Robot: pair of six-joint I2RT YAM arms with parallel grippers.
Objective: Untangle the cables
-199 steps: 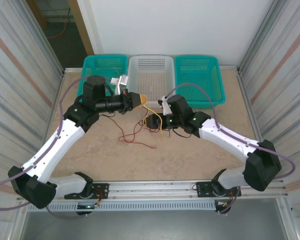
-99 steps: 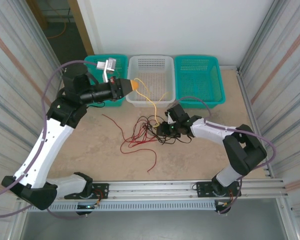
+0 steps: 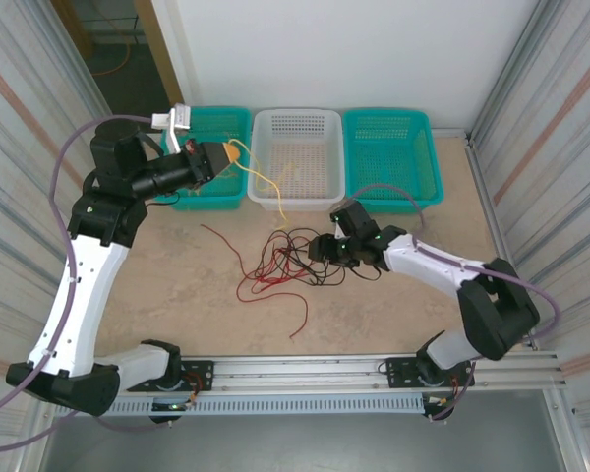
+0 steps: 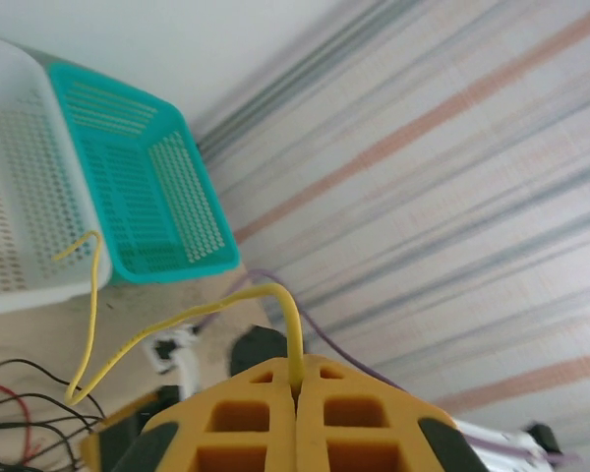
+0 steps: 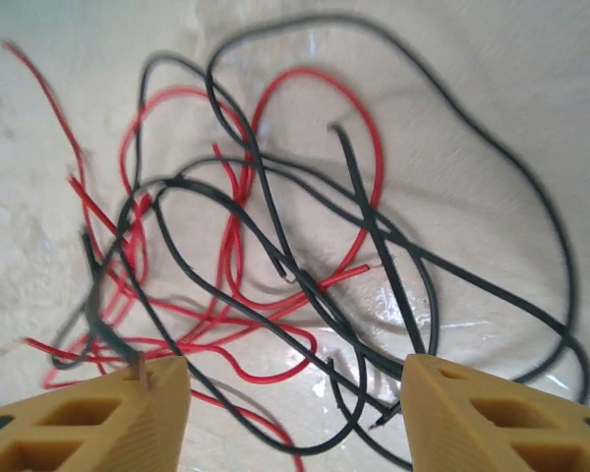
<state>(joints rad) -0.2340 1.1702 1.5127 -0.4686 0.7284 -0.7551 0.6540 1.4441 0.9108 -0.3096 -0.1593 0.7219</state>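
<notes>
The left arm [image 3: 77,270] is raised high from its base and folded toward the far left corner. Its forearm is turned level to the right, so that the left hand [image 3: 232,153] is held in the air by the near right corner of the left teal basket [image 3: 208,120]. In the left wrist view its yellow fingers [image 4: 364,433] are pressed together, and the pale yellow cable [image 4: 182,323] is pinched at the seam between them. From there the cable is seen arching up, then hanging down in front of the white basket [image 3: 297,128] to the heap below.

The right arm [image 3: 442,265] is kept low, bent at the elbow near the right edge, with its forearm laid out leftward just above the worktop [image 3: 177,295]. The right hand [image 3: 320,248] is set at the right side of the tangle of red and black cables [image 3: 280,267]. Its fingers [image 5: 152,408] are spread well apart and nothing is clasped between them. The red and black loops are left lying crossed over one another on the worktop beneath, at mid-table in front of the baskets.
</notes>
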